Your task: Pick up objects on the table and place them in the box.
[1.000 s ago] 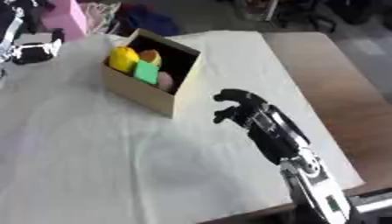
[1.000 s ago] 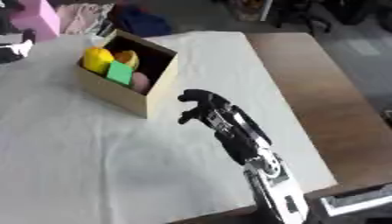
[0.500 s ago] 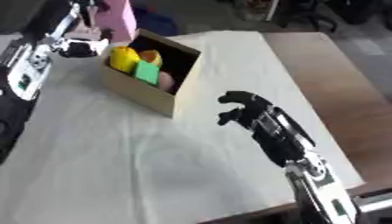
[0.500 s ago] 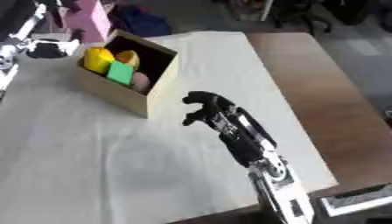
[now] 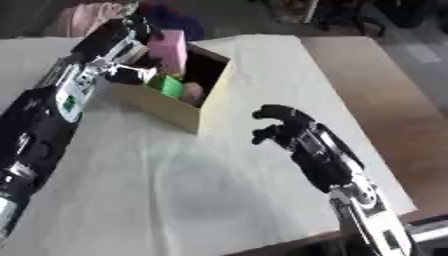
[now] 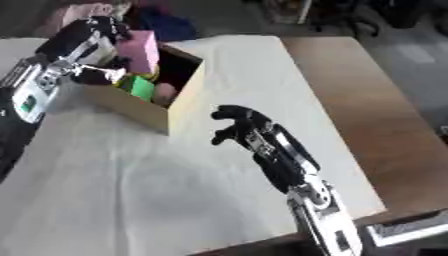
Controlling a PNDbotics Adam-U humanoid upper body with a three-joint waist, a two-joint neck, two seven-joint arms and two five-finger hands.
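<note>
Left hand (image 5: 131, 37) above the box's (image 5: 188, 112) far-left corner, fingers curled round a pink block (image 5: 168, 50). Block held upright over the box opening, lower end at rim level. In the box: a green piece (image 5: 166, 86) and a pinkish round piece (image 5: 192, 92). Box on the white cloth (image 5: 175, 190). Right hand (image 5: 284, 131) right of the box, over the cloth, fingers curled, holding nothing.

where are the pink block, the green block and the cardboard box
pink rectangular block (image 5: 168, 49): left eye view, on its broad front face, over the box
green block (image 5: 166, 86): left eye view, on its top face, inside the box
open cardboard box (image 5: 214, 102): left eye view, on its near right wall
</note>
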